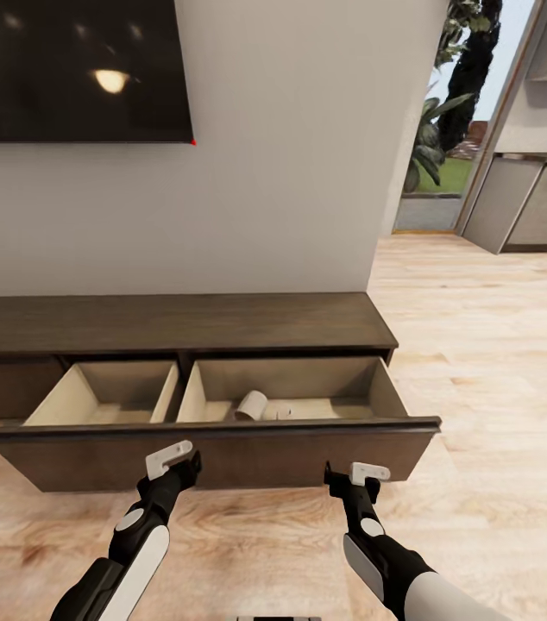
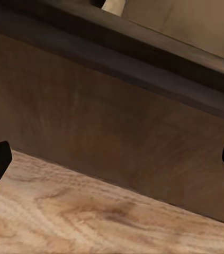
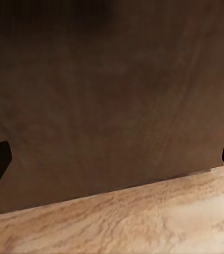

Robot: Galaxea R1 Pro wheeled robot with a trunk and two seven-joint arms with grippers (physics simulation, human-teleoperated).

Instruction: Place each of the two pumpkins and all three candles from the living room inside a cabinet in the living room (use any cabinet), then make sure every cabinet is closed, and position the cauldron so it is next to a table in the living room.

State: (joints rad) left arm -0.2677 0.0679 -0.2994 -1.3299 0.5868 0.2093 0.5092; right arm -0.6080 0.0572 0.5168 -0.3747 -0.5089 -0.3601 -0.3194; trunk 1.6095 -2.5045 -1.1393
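Head view: we reach both arms forward and low toward the pulled-out drawer front of the long dark-brown wooden cabinet (image 1: 179, 323). Our left end effector (image 1: 172, 460) and right end effector (image 1: 361, 477) hover just before it, both spread wide and empty. A pale beige wax candle (image 1: 252, 404) lies tipped inside the right drawer compartment.

the pulled-out drawer front (image 1: 222, 457) of the cabinet (image 1: 170, 323) crosses the middle of the frame and blocks the way forward for both grippers, which are low before it. above its top edge both compartments are open; the right one has a candle (image 1: 253, 404) lying in it. the floor (image 1: 480, 362) at right is free.
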